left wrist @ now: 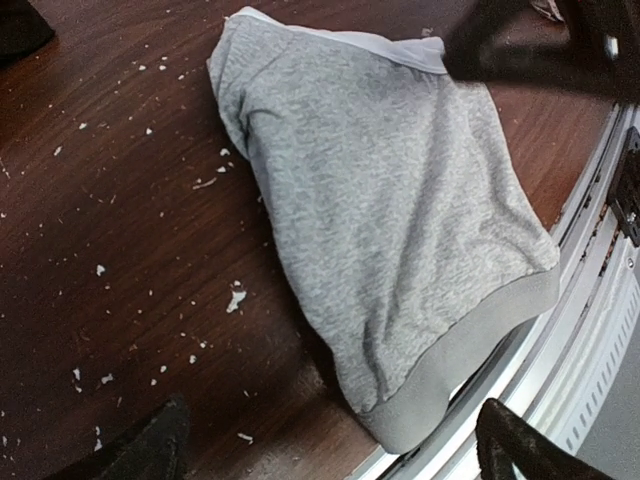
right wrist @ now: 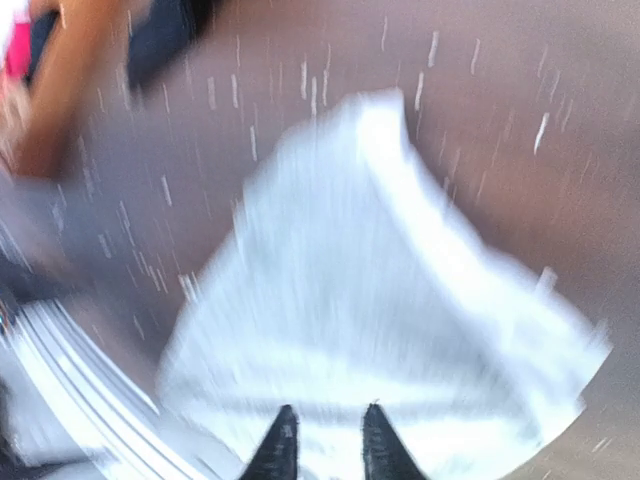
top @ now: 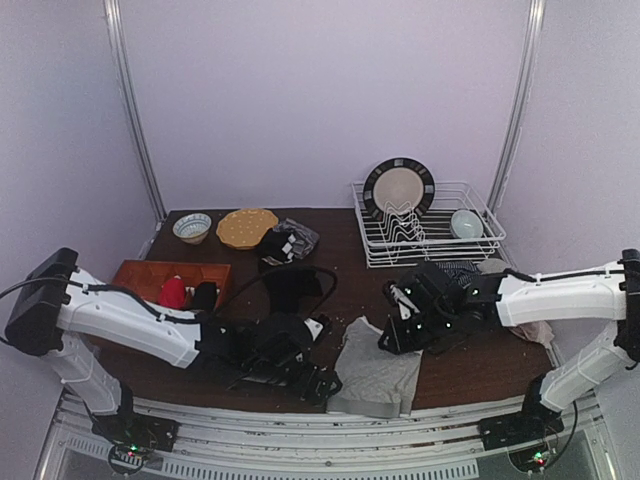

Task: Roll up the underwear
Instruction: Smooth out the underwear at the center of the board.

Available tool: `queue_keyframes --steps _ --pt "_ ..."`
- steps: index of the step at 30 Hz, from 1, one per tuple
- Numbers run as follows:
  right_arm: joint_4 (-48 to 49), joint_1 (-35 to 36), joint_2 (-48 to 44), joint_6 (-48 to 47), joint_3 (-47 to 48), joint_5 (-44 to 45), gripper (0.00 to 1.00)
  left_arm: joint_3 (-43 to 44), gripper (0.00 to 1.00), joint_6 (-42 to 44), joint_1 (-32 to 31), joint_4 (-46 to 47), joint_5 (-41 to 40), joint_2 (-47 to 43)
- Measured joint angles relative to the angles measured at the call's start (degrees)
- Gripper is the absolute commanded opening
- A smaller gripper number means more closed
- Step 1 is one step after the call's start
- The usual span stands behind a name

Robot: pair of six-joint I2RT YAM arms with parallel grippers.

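Observation:
A light grey underwear (top: 375,375) lies flat at the table's front edge, and it fills the left wrist view (left wrist: 380,230). My left gripper (top: 316,384) is just left of it, low over the wood. It stands wide open (left wrist: 335,462), with one dark fingertip (left wrist: 150,450) on each side of the garment's near hem and nothing held. My right gripper (top: 400,335) hovers over the garment's far edge. Its wrist view is blurred by motion: the fingertips (right wrist: 278,452) stand a narrow gap apart over the pale cloth (right wrist: 380,300). A black garment (top: 290,285) lies behind the left arm.
A wooden tray (top: 135,272) with red and black items sits at the left. A small bowl (top: 192,227), a yellow plate (top: 246,227) and a striped bundle (top: 290,240) are at the back. A wire dish rack (top: 480,250) at back right holds a plate and a bowl. The metal rail (left wrist: 600,330) borders the front edge.

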Motion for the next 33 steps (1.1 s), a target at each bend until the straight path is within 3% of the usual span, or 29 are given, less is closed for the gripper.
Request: queue_keyframes --steps 5,14,20,25,30,33 --pt "-0.81 5.95 -1.81 1.01 -6.62 0.55 0.14 -0.13 0.88 -0.31 0.5 1.25 0.13 2.49" --pt "-3.1 6.21 -3.72 3.13 -13.97 5.44 0.11 0.26 0.86 -3.3 2.05 3.72 4.61 7.43" --pt "-6.32 6.21 -7.19 3.63 -12.46 6.75 0.23 -2.16 0.8 -4.83 3.26 10.29 10.34 7.37" --pt "-7.52 6.21 -8.37 3.65 -6.86 7.82 0.26 -3.17 0.58 -5.9 3.5 12.83 16.76 7.69" --pt "-5.99 6.21 -8.26 4.0 -2.47 8.66 0.25 -4.79 0.43 -7.37 3.5 17.4 22.51 9.07" --pt "-5.4 6.21 -7.28 4.22 -0.7 8.83 0.25 -5.57 0.19 -8.26 3.48 19.23 24.7 9.73"
